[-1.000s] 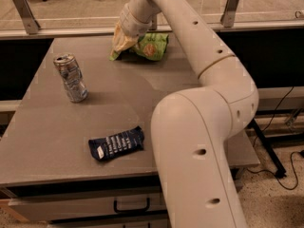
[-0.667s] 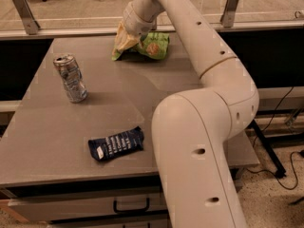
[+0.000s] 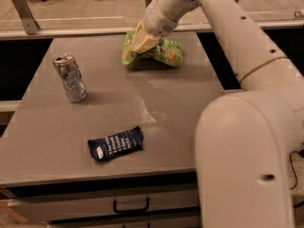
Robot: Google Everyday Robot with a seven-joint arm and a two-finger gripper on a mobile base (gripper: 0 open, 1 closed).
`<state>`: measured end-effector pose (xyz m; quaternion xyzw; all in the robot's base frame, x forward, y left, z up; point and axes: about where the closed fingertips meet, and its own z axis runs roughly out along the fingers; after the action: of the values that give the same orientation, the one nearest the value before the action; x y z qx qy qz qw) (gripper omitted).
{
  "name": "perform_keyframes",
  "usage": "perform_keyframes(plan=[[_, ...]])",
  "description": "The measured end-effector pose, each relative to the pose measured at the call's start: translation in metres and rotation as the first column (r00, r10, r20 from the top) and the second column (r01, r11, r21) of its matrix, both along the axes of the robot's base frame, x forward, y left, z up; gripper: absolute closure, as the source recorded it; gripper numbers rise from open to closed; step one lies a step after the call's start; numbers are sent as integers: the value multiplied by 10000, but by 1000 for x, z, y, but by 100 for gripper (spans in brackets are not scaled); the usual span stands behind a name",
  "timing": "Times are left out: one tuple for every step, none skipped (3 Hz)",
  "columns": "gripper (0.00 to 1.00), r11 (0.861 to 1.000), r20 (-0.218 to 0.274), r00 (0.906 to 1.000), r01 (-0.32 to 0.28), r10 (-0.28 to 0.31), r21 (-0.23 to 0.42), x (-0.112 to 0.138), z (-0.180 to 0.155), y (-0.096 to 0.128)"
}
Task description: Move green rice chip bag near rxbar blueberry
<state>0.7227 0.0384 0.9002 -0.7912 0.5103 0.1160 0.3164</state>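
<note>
The green rice chip bag (image 3: 164, 52) is held just above the far middle of the grey table (image 3: 142, 103). It is bright green with round beige chip pictures. My gripper (image 3: 139, 43) reaches down from the arm onto the bag's left part. Its beige fingers are closed on the bag, and green shows on both sides of them. The rxbar blueberry (image 3: 116, 144), a flat navy wrapper with white text, lies near the table's front edge, well apart from the bag.
A silver drink can (image 3: 71, 78) stands upright at the left of the table. My arm's large white body (image 3: 247, 165) fills the right foreground and hides the table's front right corner. A railing (image 3: 71, 30) runs behind the table.
My gripper has shifted a little right and toward the front over the bag. The bag has shifted slightly with it, so more green shows left of the fingers. Can and bar are unmoved.
</note>
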Motion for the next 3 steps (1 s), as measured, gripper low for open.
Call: perform_keyframes(plan=[[100, 9961, -874, 9961, 218, -143, 855, -68, 33, -24], [100, 9972, -1385, 9903, 201, -100, 719, -91, 15, -33], [100, 9972, -1390, 9903, 184, -82, 719, -91, 15, -32]])
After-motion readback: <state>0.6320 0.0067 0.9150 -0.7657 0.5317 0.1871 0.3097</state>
